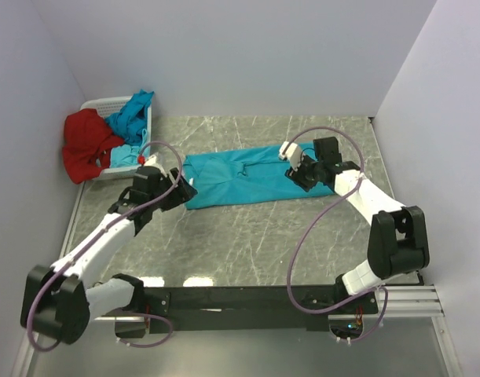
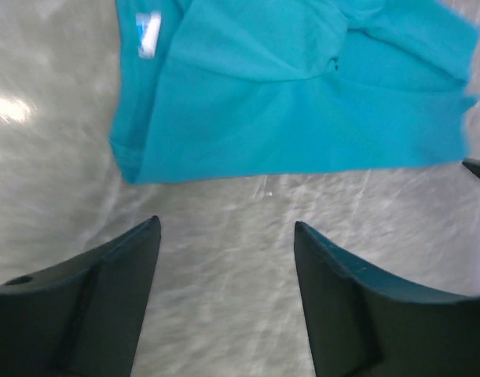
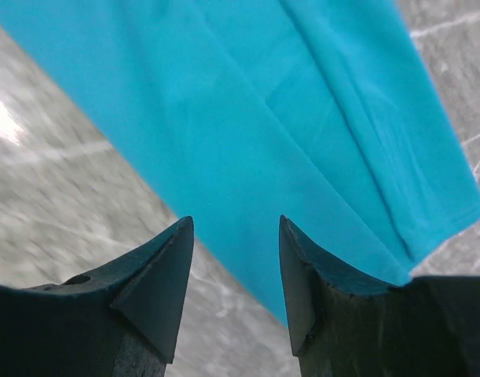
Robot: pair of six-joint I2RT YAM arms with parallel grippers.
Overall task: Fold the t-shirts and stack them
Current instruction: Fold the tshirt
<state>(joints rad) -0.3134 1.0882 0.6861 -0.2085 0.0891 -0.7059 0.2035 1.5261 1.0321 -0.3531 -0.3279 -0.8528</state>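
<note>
Turquoise t-shirt (image 1: 251,174), folded lengthwise on bench (image 1: 247,236), is flanked by released, empty left end effector (image 2: 226,228) and right end effector (image 3: 236,224); corner grasps are judged required for cross-fold.

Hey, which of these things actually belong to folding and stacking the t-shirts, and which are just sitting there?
Part of the job:
flat turquoise t-shirt
red t-shirt
bunched turquoise t-shirts

Just lying about:
white plastic basket, which holds the bunched ones

A turquoise t-shirt (image 1: 240,179) lies spread on the table (image 1: 247,236).
</note>
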